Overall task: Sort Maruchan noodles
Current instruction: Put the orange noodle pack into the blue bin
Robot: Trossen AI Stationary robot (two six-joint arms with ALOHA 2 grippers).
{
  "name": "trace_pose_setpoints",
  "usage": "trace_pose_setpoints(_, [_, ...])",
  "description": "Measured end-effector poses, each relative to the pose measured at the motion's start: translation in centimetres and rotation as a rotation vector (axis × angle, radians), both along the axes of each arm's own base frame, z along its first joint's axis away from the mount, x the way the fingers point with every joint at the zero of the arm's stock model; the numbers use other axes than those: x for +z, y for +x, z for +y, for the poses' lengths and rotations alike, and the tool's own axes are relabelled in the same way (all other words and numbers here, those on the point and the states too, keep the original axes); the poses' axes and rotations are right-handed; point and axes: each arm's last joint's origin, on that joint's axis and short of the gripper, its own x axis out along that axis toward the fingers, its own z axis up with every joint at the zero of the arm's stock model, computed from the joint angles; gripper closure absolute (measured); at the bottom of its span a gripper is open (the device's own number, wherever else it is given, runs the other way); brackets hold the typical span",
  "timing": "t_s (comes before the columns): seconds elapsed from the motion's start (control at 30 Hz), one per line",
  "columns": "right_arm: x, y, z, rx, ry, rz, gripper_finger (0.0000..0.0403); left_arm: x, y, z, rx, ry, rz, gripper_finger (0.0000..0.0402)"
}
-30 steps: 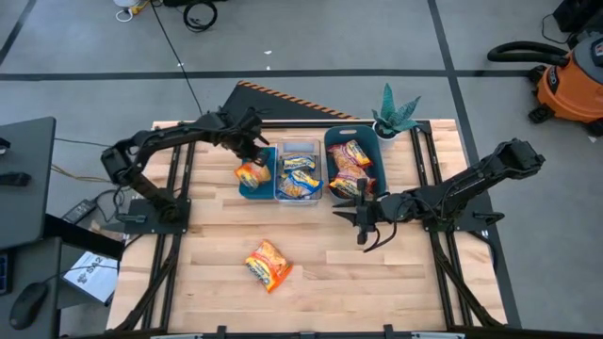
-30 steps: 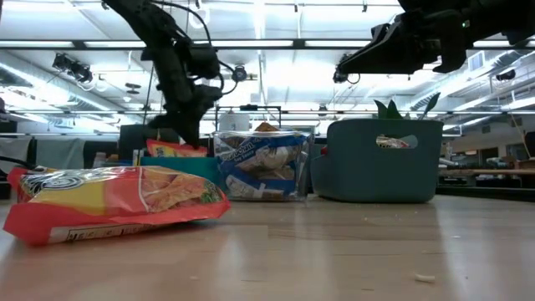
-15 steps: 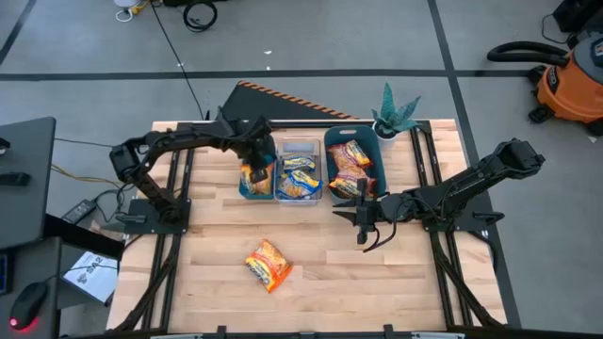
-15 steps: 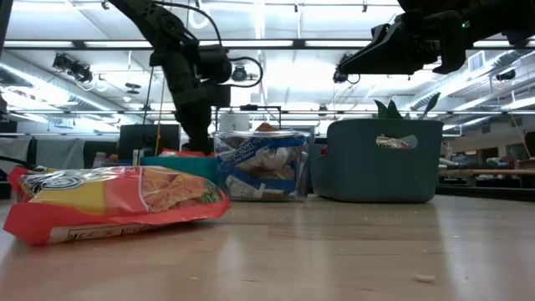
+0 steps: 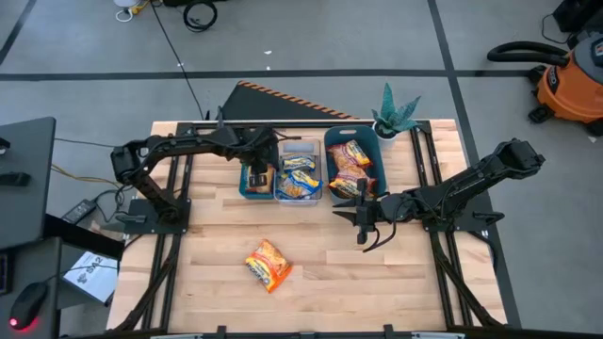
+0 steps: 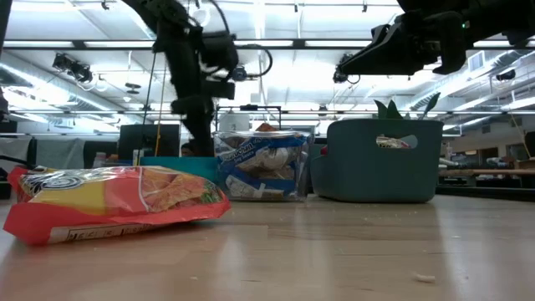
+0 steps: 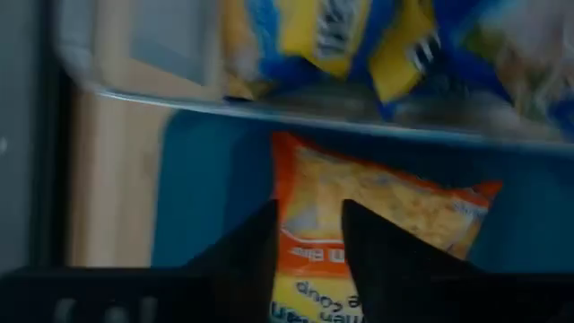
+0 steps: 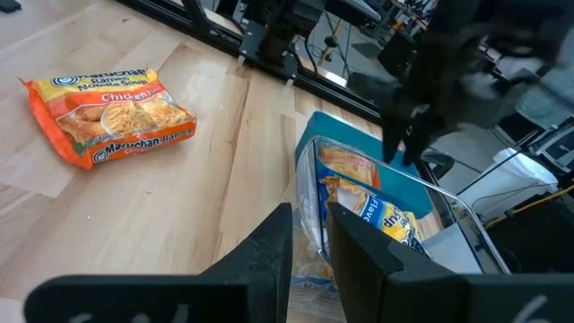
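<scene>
My left gripper (image 5: pixel 256 173) reaches down into the small teal bin (image 5: pixel 243 188). It is open in the left wrist view (image 7: pixel 308 215). An orange-yellow noodle packet (image 7: pixel 377 206) lies flat on that bin's floor, its near end between the fingers. Yellow-and-blue packets fill the clear bin (image 5: pixel 300 176), and red-brown ones the large teal bin (image 5: pixel 354 165). Another orange packet (image 5: pixel 268 265) lies flat on the table near the front. My right gripper (image 5: pixel 362 226) hovers open over the table in front of the large bin, holding nothing. My left gripper comes at the orange packet from above, with a finger on each side of its near end (image 7: pixel 309 269). I cannot tell whether the fingers touch it. The packet lies flat on the bin's floor.
A potted plant (image 5: pixel 394 111) stands at the far right corner behind the large teal bin. The three bins sit side by side at the table's far middle. Bare wood lies around the loose packet (image 8: pixel 112 112).
My left gripper has moved toward the table's right edge, at the small teal bin with the orange packet. The packet was above the bin's rim in the low view and is now below it, out of sight there.
</scene>
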Motion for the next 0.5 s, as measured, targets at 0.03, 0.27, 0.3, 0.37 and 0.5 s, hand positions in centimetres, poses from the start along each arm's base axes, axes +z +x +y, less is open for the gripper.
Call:
trace_pose_setpoints(0.03, [0.0, 0.0, 0.0, 0.000, 0.000, 0.001, 0.0324, 0.6, 0.3, -0.2, 0.032, -0.005, -0.013, 0.0260])
trace_pose_setpoints(0.27, [-0.2, 0.0, 0.0, 0.000, -0.005, 0.017, 0.0324, 3.5, 2.6, -6.0, 0.097, -0.539, -0.134, 0.0223])
trace_pose_setpoints(0.3, [-0.2, -0.1, 0.0, 0.000, -0.005, 0.017, 0.0324, 3.5, 2.8, -7.2, 0.094, -0.587, -0.126, 0.0224])
trace_pose_setpoints(0.37, [-0.2, 0.0, 0.0, 0.000, -0.005, 0.016, 0.0324, 3.5, 3.1, -9.7, 0.085, -0.624, -0.094, 0.0228])
trace_pose_setpoints(0.5, [-0.2, -0.1, 0.0, 0.000, -0.005, 0.018, 0.0324, 3.4, 3.3, -14.3, 0.081, -0.560, -0.055, 0.0231])
